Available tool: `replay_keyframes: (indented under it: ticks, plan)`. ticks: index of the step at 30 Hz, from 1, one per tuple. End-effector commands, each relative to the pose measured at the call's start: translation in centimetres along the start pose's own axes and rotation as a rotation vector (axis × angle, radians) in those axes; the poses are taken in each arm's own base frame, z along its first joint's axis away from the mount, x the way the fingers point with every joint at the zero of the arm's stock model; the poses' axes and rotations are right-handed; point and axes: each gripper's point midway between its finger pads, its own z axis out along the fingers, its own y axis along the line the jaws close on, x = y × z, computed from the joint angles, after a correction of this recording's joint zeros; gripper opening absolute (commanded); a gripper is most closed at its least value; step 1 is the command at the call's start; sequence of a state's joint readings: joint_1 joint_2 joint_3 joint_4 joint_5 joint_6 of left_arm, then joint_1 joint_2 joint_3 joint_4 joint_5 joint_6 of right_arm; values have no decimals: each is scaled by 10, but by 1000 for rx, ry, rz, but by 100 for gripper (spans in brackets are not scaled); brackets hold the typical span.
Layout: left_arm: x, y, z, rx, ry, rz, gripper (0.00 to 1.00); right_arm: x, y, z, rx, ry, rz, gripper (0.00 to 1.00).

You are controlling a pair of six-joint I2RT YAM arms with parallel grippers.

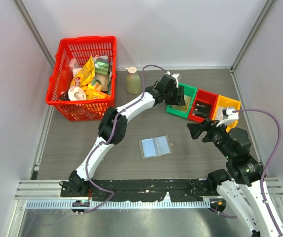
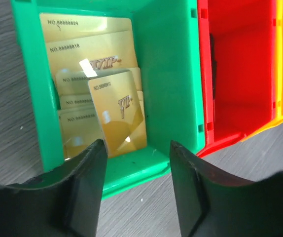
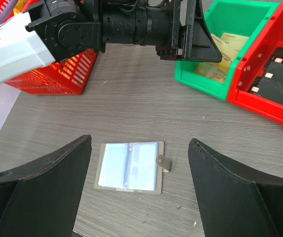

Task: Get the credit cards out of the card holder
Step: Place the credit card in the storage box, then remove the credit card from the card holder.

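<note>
The card holder [image 1: 156, 146] lies open and flat on the table, its light blue panels facing up, its tab to the right [image 3: 130, 166]. Several gold credit cards [image 2: 117, 116] lie stacked in the green bin [image 2: 173, 74], the front one leaning tilted against the rest. My left gripper [image 2: 136, 145] hangs open just above the bin's near rim, nothing between its fingers [image 1: 181, 96]. My right gripper [image 3: 140, 141] stands wide open and empty, above and to the right of the card holder [image 1: 195, 131]. In the right wrist view the cards [image 3: 225, 47] show in the green bin [image 3: 200, 79].
A red bin [image 1: 205, 104] with small dark items and a yellow bin [image 1: 228, 106] adjoin the green bin [image 1: 181, 111]. A red basket [image 1: 82, 74] of snack packets stands at the back left, a small bottle [image 1: 133, 81] beside it. Walls close in the table.
</note>
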State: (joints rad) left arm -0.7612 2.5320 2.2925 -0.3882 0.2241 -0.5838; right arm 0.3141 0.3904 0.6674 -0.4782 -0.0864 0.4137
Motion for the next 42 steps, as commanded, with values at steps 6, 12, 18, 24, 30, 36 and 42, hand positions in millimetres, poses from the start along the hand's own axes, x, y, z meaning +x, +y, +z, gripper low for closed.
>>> replay_keyframes:
  ticks: [6, 12, 18, 24, 30, 36, 42]
  plan:
    - [-78, -33, -86, 54, -167, 28, 72, 2, -2, 12, 13, 20, 8, 83]
    - [-77, -49, -159, 68, -258, 15, 74, 15, 8, 28, -53, 101, 16, 83]
    - [-16, -9, -216, -54, -289, -49, 70, 44, 22, 47, -162, 213, 71, 81]
    - [61, 20, -249, -141, -241, -90, 68, 80, 26, 68, -192, 333, 126, 78]
    - [130, 35, -247, -182, -153, -130, 63, 117, 46, 88, -156, 432, 49, 77]
    - [174, 39, -232, -183, -55, -160, 45, 157, 51, 107, -66, 523, 10, 69]
    - [189, 34, -213, -193, 8, -125, 31, 193, 29, 118, 31, 608, -16, 62]
